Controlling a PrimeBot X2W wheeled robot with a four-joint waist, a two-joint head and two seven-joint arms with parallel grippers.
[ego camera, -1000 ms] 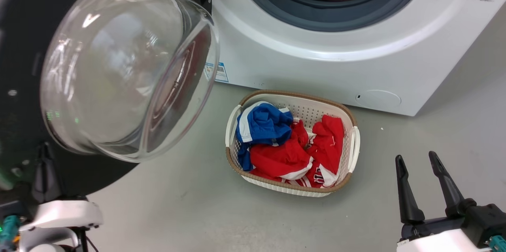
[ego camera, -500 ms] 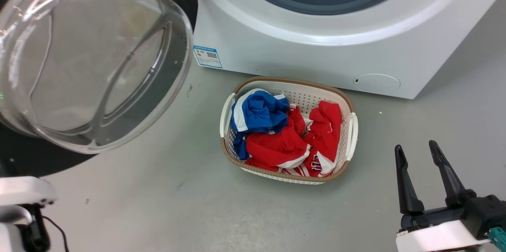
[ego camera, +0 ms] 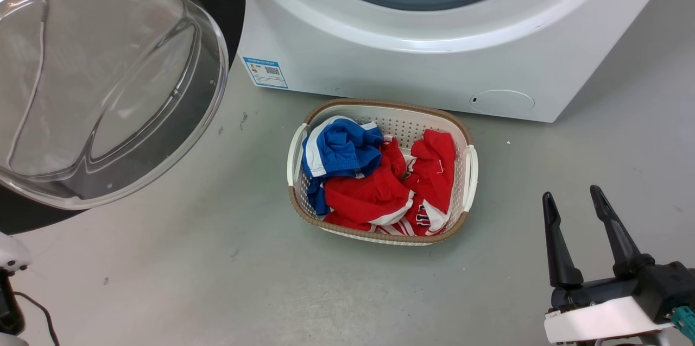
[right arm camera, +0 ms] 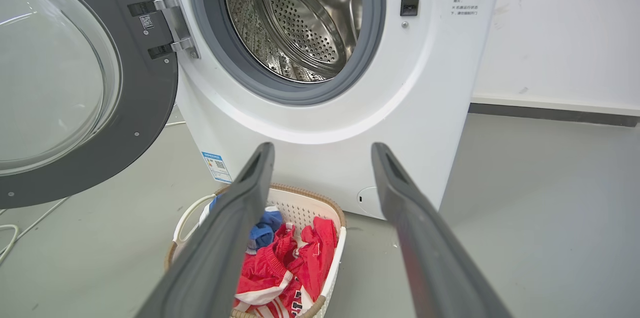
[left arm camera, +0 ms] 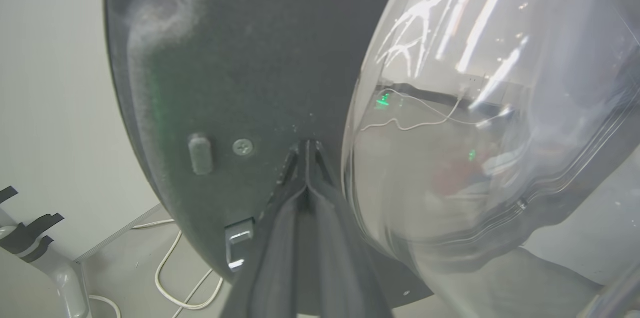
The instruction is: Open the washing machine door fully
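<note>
**Item 1, washing machine door** [ego camera: 98,80]: hangs wide off its hinge [right arm camera: 172,23] at the left of the washing machine [ego camera: 412,63], with the drum [right arm camera: 295,23] fully exposed. I judge there is little swing left to make.

**Item 2, left pincer** [left arm camera: 306,148]: closed and holding nothing, both fingers pressed together. The tips are set against the door's dark inner face, just beside the glass bowl [left arm camera: 475,133]. To finish well I would push flat and slow on that dark panel, avoid the glass, follow the hinge's arc, and stop once the door resists.

**Item 3, right pincer** [ego camera: 571,196]: open and empty, low over the floor [ego camera: 217,281], well apart from the door.

**Item 4, laundry basket** [ego camera: 296,150]: red and blue clothes [ego camera: 374,194] inside, just before the machine's front. I judge it outside the door's sweep.

**Item 5, white cable** [left arm camera: 170,268]: on the floor beyond the door's edge. My base could catch it.
</note>
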